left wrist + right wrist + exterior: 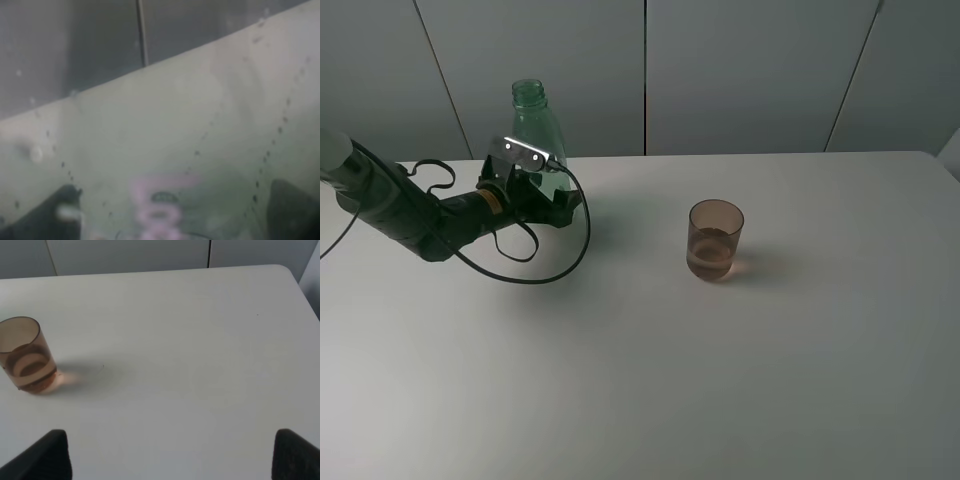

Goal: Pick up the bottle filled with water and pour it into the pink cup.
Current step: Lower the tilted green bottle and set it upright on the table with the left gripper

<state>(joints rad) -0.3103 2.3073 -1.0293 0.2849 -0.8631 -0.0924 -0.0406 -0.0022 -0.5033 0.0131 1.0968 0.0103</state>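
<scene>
Table (650, 380) space is wide and bare, with the bottle (530, 115) standing upright at the far left and the pink cup (716, 240) well apart to its right, some liquid in its bottom. Left gripper (542, 195) is at the bottle's body, though whether it grips it is unclear; right gripper (170, 455) fingers are spread, holding nothing.

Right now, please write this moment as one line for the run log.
left gripper: at bottle, grip unclear | bottle: upright | pink cup: upright, apart, some liquid | right gripper: open, empty
</scene>
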